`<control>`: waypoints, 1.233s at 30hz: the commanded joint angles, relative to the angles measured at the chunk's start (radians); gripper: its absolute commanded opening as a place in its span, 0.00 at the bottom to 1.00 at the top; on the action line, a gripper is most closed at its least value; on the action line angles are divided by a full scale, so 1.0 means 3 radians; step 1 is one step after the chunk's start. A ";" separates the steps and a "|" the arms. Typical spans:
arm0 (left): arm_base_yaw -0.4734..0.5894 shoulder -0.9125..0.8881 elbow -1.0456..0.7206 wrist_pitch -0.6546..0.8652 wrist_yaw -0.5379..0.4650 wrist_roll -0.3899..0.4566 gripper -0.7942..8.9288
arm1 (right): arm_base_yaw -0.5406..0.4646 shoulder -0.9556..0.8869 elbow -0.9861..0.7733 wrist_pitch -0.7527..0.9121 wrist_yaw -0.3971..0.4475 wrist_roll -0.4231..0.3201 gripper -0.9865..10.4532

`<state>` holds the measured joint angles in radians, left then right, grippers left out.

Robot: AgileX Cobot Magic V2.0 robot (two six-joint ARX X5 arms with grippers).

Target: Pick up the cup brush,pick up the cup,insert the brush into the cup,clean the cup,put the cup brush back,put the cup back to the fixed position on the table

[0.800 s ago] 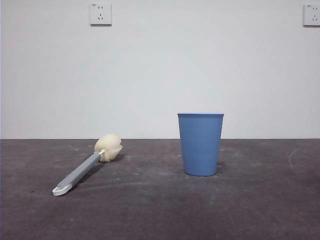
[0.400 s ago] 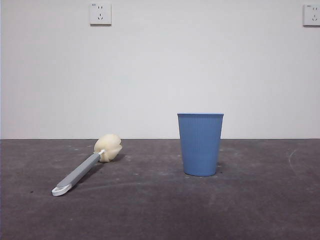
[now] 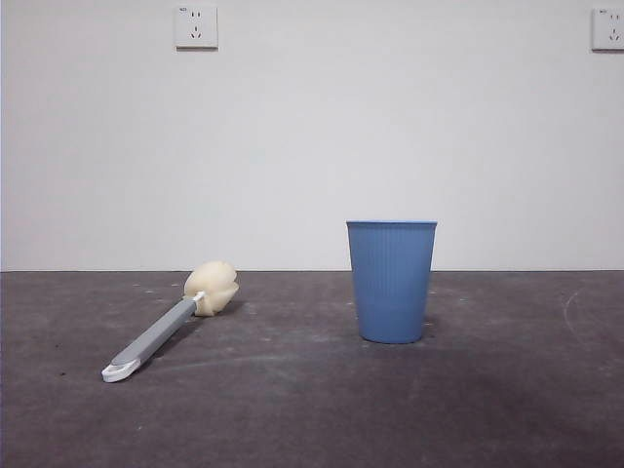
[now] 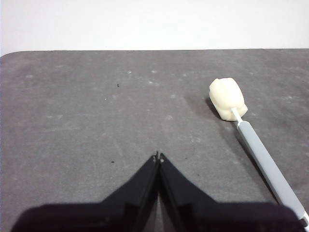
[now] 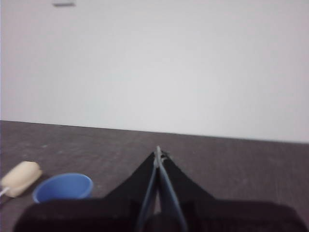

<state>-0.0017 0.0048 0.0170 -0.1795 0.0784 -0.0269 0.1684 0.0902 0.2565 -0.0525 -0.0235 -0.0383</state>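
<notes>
The left gripper (image 4: 158, 157) is hovering over the table (image 4: 96, 116) with jaws pressed together, gripping nothing (the cup brush (image 4: 251, 140) is lying flat nearby). The right gripper (image 5: 158, 153) is likewise closed and empty. The cup (image 3: 391, 281) is standing upright, well apart from the brush's sponge head (image 3: 211, 288).

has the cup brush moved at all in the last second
No. The cup brush lies in the same spot on the table, its sponge head equally far left of the cup as before.
</notes>
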 commanded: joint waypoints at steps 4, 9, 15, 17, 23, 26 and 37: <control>0.0011 -0.0008 -0.0048 0.0020 0.0005 -0.0013 0.08 | -0.0211 -0.0296 -0.0512 0.0108 0.0013 0.0202 0.09; 0.0011 -0.0008 -0.0048 0.0020 0.0005 -0.0013 0.08 | -0.0337 -0.0292 -0.0731 0.0114 0.0000 0.0287 0.09; 0.0011 -0.0008 -0.0048 0.0020 0.0005 -0.0013 0.08 | -0.0426 -0.0294 -0.0841 -0.0300 -0.0010 0.0254 0.09; 0.0011 -0.0008 -0.0048 0.0020 0.0005 -0.0013 0.08 | -0.0432 -0.0292 -0.0841 -0.0445 -0.0028 0.0209 0.09; 0.0011 -0.0008 -0.0048 0.0020 0.0005 -0.0013 0.08 | -0.0431 -0.0294 -0.0841 -0.0432 -0.0093 0.0161 0.09; 0.0011 -0.0008 -0.0048 0.0020 0.0005 -0.0013 0.08 | -0.0431 -0.0294 -0.0839 -0.0427 -0.0081 0.0161 0.09; 0.0011 -0.0008 -0.0048 0.0020 0.0005 -0.0013 0.08 | -0.0431 -0.0294 -0.0839 -0.0427 -0.0083 0.0161 0.09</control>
<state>-0.0017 0.0048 0.0170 -0.1791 0.0784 -0.0269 0.0391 0.0040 0.0162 -0.1719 -0.0490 0.0143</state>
